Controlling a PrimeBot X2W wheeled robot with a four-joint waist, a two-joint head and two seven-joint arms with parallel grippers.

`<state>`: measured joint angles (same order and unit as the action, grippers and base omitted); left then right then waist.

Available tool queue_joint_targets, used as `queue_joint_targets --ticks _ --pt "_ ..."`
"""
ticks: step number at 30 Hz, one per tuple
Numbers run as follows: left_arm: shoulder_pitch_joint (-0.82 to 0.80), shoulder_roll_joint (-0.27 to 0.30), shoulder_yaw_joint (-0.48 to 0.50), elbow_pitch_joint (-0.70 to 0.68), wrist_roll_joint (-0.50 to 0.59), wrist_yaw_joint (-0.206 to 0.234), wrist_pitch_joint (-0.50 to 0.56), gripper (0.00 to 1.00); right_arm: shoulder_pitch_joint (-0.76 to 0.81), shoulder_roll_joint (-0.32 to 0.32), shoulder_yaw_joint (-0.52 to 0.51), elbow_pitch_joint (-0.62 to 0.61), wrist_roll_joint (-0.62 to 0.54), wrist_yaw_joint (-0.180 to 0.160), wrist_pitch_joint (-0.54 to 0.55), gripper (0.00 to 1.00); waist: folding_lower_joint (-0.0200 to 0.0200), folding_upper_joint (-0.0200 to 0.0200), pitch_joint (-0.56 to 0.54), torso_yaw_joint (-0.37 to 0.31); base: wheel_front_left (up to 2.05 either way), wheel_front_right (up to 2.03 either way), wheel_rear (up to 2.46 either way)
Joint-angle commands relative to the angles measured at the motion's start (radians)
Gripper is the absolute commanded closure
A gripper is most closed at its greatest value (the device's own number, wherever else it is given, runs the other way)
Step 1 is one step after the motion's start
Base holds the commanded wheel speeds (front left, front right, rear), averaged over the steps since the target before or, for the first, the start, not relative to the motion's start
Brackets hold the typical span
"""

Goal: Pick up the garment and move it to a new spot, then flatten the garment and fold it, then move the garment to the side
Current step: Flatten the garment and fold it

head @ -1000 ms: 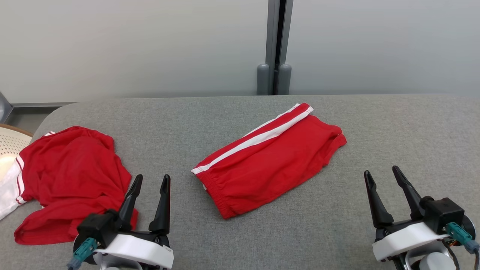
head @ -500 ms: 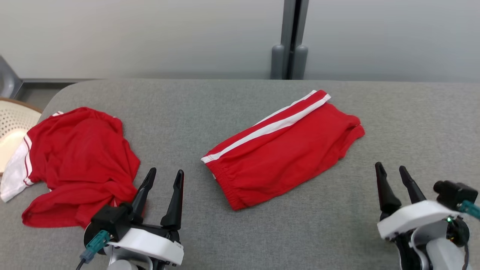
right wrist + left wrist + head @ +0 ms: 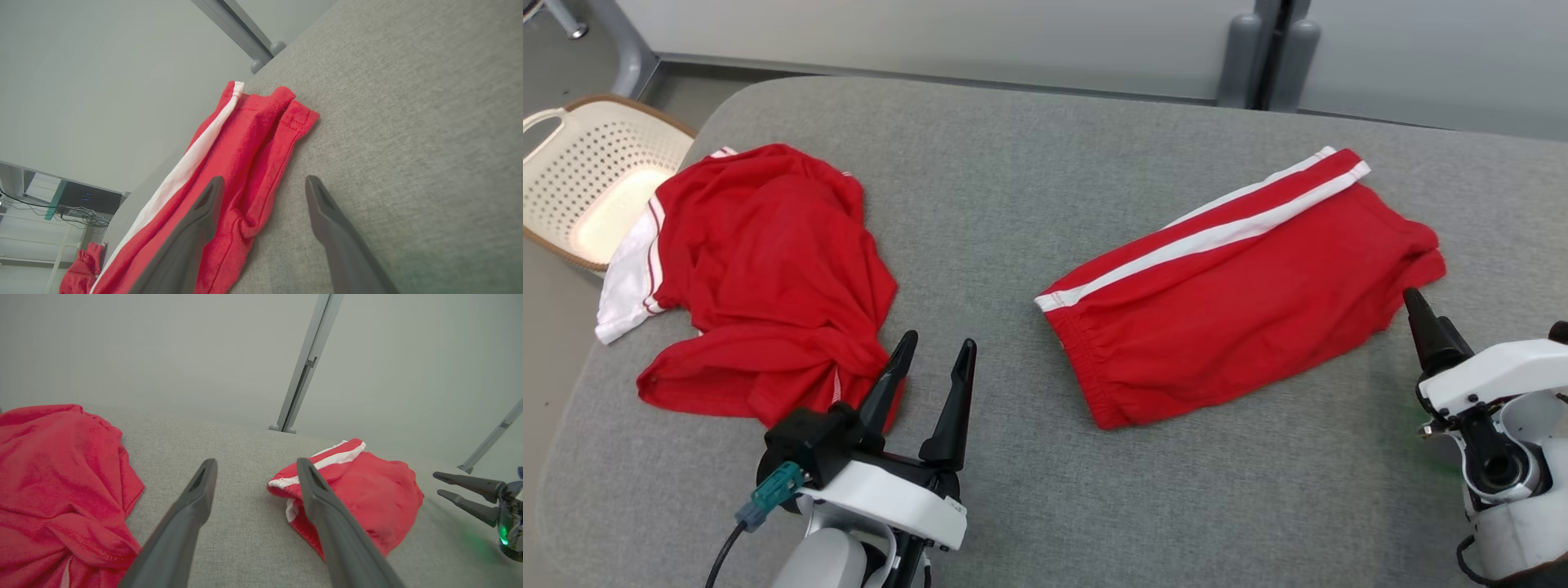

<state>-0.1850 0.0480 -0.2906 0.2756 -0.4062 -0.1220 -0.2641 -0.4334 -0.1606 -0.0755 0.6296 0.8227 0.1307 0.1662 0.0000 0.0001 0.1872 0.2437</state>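
Grey table [image 3: 1013, 163]: both grippers wide open, holding nothing. Left gripper [image 3: 939, 339] sits just right of the crumpled shirt [image 3: 768, 269] at near left. Right gripper [image 3: 264, 179] straddles the right edge of the folded shorts [image 3: 1241, 302], contact unclear. Shorts lie centre-right. Bare table between the garments and along the near edge. Basket [image 3: 596, 180] sits off the far-left corner.

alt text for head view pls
Folded red shorts with white stripes lie centre-right on a grey fabric-covered table; a crumpled red shirt with white trim lies at left. The open left gripper is at the shirt's near edge, the right gripper by the shorts' right end. A cream perforated basket stands beyond the table's left edge.
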Motion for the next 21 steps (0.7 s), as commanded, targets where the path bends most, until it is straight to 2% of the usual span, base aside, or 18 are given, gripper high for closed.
queue_joint_targets --ticks 1,8,16,21 --pt "-0.014 0.004 -0.012 0.006 -0.024 0.014 0.0 0.0 -0.028 -0.009 -0.014 0.023 0.015 0.0 0.027 0.0 0.0 -0.0001 0.042 0.048 0.0 0.0 0.0" --pt "-0.041 0.004 -0.069 0.037 -0.039 0.042 0.0 0.0 -0.101 -0.013 -0.05 0.101 0.049 0.0 0.103 0.0 0.0 -0.0001 0.08 0.106 0.0 0.0 0.0" --pt "-0.053 0.004 -0.112 0.047 -0.036 0.054 0.0 0.0 -0.151 -0.011 -0.073 0.174 0.066 0.002 0.109 0.0 0.0 -0.0001 0.099 0.146 0.0 0.0 0.0" --pt "-0.072 0.004 -0.129 0.031 -0.052 0.057 0.0 0.0 -0.207 -0.038 -0.085 0.256 0.024 0.002 0.089 0.0 0.0 -0.0001 0.116 0.166 0.0 0.0 0.0"
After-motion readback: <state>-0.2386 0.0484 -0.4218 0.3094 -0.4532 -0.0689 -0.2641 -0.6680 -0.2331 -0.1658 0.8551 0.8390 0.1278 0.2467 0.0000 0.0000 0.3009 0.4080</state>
